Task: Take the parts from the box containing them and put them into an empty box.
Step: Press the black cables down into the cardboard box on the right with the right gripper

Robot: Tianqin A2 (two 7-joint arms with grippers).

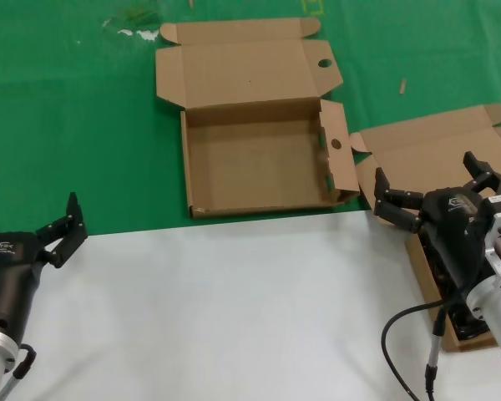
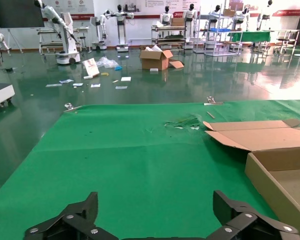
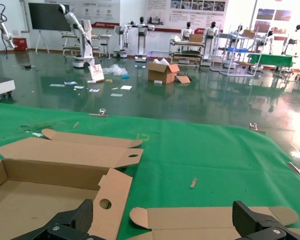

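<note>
The empty box [image 1: 259, 159] lies open at the middle back on the green mat, lid folded back, round finger holes in its side flaps; it also shows in the right wrist view [image 3: 50, 175] and the left wrist view [image 2: 285, 175]. The box containing the parts [image 1: 434, 159] sits angled at the right, mostly hidden by my right arm. A black power cable [image 1: 463, 322] shows inside it beside the arm. My right gripper [image 1: 438, 188] is open above that box's lid [image 3: 215, 220]. My left gripper [image 1: 29, 219] is open and empty at the near left.
A white sheet [image 1: 234, 309] covers the near half of the table; the green mat [image 1: 67, 109] covers the far half. A small stick-like scrap [image 1: 403, 85] lies on the mat behind the right box. White smears [image 1: 138, 29] mark the mat at the back left.
</note>
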